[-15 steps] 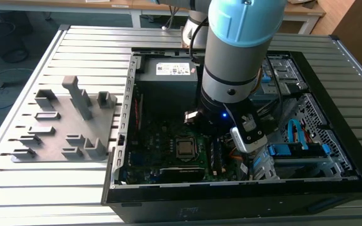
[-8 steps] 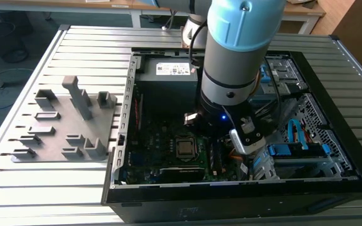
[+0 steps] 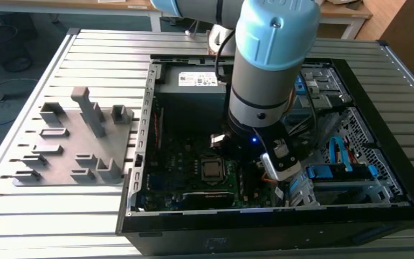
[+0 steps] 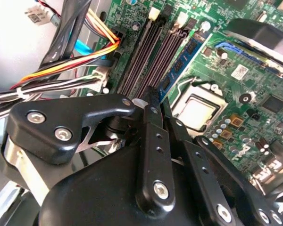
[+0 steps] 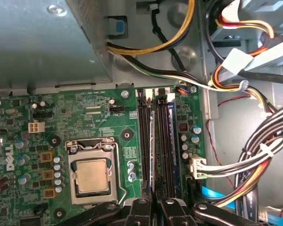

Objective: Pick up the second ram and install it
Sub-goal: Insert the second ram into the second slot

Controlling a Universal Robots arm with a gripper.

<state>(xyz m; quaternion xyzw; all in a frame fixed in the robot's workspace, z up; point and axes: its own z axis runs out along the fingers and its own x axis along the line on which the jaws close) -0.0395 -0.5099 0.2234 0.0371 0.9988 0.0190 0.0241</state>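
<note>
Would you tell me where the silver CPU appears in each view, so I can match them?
Exterior view: the CPU sits mid-board inside the case, to the exterior view's left of the arm.
Second wrist view: the CPU lies beside the memory slots.
First wrist view: the CPU again lies beside the memory slots.
Shared landmark: the green motherboard around it.

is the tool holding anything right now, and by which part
Yes, a memory stick. The tool sits low over the memory slots beside the CPU socket, and its fingers meet around a thin dark edge of the memory stick.
</note>
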